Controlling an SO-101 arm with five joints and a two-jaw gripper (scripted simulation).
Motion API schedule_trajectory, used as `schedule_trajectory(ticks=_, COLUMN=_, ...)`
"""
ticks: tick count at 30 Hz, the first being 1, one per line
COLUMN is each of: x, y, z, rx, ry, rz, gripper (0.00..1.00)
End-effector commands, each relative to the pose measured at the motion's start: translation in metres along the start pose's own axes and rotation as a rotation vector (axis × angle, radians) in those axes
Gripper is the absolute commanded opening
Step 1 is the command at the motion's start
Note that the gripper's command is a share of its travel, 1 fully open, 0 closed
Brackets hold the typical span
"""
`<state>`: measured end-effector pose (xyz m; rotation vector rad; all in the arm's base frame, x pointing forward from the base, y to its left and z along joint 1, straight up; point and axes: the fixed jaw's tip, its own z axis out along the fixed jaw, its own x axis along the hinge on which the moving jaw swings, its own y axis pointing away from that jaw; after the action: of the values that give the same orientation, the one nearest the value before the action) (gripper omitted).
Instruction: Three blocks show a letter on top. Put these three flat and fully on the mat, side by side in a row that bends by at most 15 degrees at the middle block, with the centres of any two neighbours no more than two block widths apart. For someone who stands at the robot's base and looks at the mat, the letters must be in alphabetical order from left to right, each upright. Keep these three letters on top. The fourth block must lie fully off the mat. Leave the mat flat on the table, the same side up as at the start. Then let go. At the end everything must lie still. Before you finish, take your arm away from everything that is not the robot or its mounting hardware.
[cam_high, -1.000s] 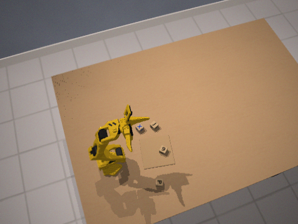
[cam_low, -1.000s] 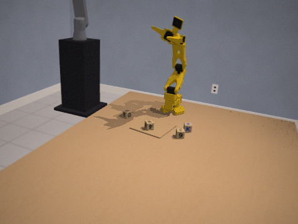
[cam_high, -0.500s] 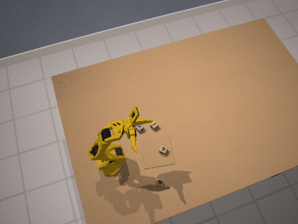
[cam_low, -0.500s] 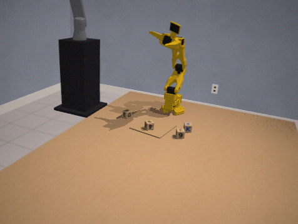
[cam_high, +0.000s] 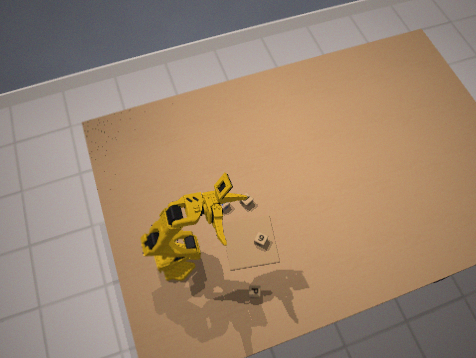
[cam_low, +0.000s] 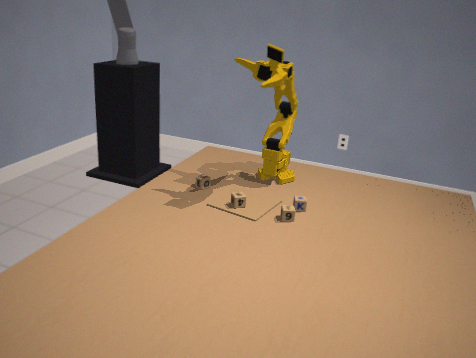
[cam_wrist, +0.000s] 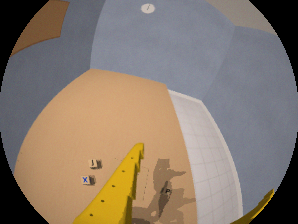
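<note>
Spreading its jaws fully w/ nothing btwn them, the yellow claw (cam_high: 236, 220) (cam_low: 249, 72) (cam_wrist: 206, 168) hangs high above the tan tabletop (cam_high: 350, 150) (cam_low: 225, 280) (cam_wrist: 100, 115), well apart from all 4 blocks. The thin square tan mat (cam_high: 245, 252) (cam_low: 256, 212) (cam_wrist: 140, 187) lies flat & bears 1 item: a small cream cube w/ a dark 6 or 9 on top (cam_high: 261, 239) (cam_low: 238, 200), set at an angle to the mat edges; its side shows a 4.

Other 3 are off-mat. The cream cube w/ a dark P on top (cam_high: 255, 291) (cam_low: 203, 182) (cam_wrist: 167, 191) sits on one side, in the arm's shadow. Opp. side: the cream cube w/ a blue X on top (cam_high: 226, 207) (cam_low: 300, 204) (cam_wrist: 85, 180), blue K on its side, near a cream cube w/ a dark top mark (cam_high: 247, 201) (cam_low: 287, 214) (cam_wrist: 93, 164), too small to read. In the top view, the claw partly covers the X cube.

Beyond the table, a black pedestal (cam_low: 127, 117) carries a grey arm (cam_low: 126, 45); white outlet (cam_low: 343, 142) on the wall.

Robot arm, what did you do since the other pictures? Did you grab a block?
The arm leaned forward and down, carrying its gripper lower and farther from the base. It grabbed nothing and let go of nothing. The gripper stayed open; the four blocks and the mat stayed put.
</note>
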<state>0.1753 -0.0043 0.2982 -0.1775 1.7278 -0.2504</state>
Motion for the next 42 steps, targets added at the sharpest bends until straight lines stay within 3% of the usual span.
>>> schedule_trajectory(ticks=1, x=0.007, y=0.003, z=0.002, rx=-0.015, ry=0.039, rz=0.017, gripper=1.0)
schedule_trajectory(ticks=5, x=0.019, y=0.006, z=0.006, rx=-0.032, ry=0.104, rz=0.03, gripper=1.0)
schedule_trajectory(ticks=14, x=0.024, y=0.008, z=0.008, rx=-0.04, ry=0.135, rz=0.037, gripper=1.0)
schedule_trajectory(ticks=22, x=0.05, y=0.015, z=0.013, rx=-0.074, ry=0.277, rz=0.066, gripper=1.0)
schedule_trajectory(ticks=30, x=0.054, y=0.016, z=0.013, rx=-0.078, ry=0.297, rz=0.07, gripper=1.0)
schedule_trajectory(ticks=38, x=0.08, y=0.024, z=0.014, rx=-0.106, ry=0.44, rz=0.098, gripper=1.0)
schedule_trajectory(ticks=42, x=0.084, y=0.025, z=0.014, rx=-0.11, ry=0.462, rz=0.103, gripper=1.0)
